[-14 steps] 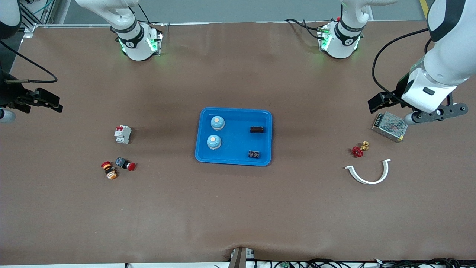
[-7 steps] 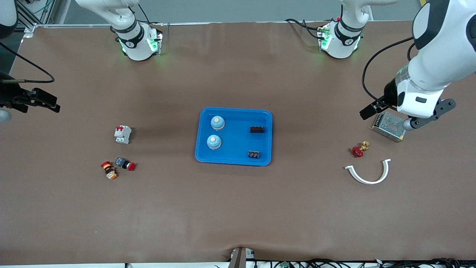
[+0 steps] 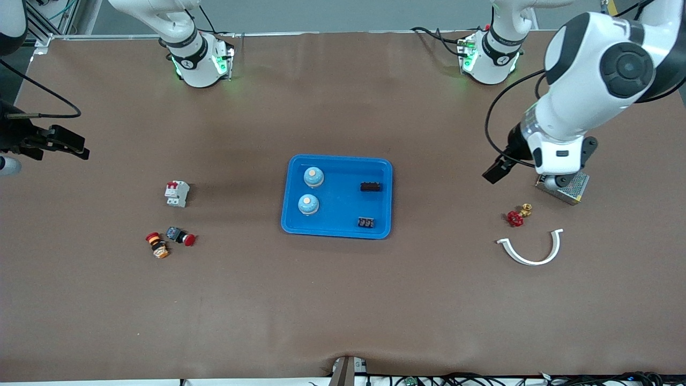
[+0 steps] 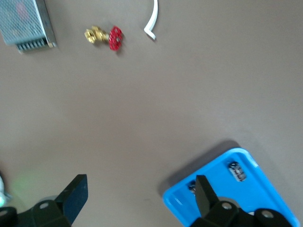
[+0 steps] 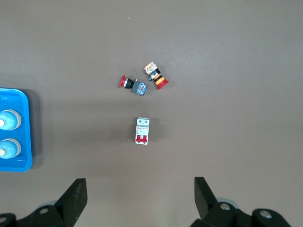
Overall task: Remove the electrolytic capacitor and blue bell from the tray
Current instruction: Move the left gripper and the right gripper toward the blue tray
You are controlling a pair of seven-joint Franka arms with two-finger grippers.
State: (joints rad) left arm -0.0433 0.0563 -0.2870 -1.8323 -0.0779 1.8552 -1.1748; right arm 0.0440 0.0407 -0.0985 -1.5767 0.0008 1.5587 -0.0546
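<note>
Brown paper covers the whole surface [image 3: 343, 300], and nearly everything on it lies as it did a second ago; only the arms have shifted. Toward the right arm's end, the right tool [image 3: 64, 143] hangs over bare surface, jaws wide apart and empty, having barely drifted in the last second, so this arm looks to be waiting. Below it in the front view sit a white breaker [image 3: 177, 193] and two red push buttons [image 3: 170, 239], untouched.

At the middle sits the tray [image 3: 336, 231]. Two blue bells [image 3: 313, 176] stand in it on the side toward the right arm, and two small dark parts [image 3: 370, 186] lie on the side toward the left arm; whether these are the capacitors cannot be told. Nothing has left the tray yet.

The change is at the left arm's end: the left tool [image 3: 498, 170] has swung from above the metal box [image 3: 568, 188] inward over bare surface toward the tray, jaws spread and empty. Its wrist view now catches the tray's corner [image 4: 246, 189]. It is probably the opening reach for a first pick, likeliest one of the dark parts. A red valve [image 3: 515, 217] and a white arc [image 3: 530, 247] lie untouched.
</note>
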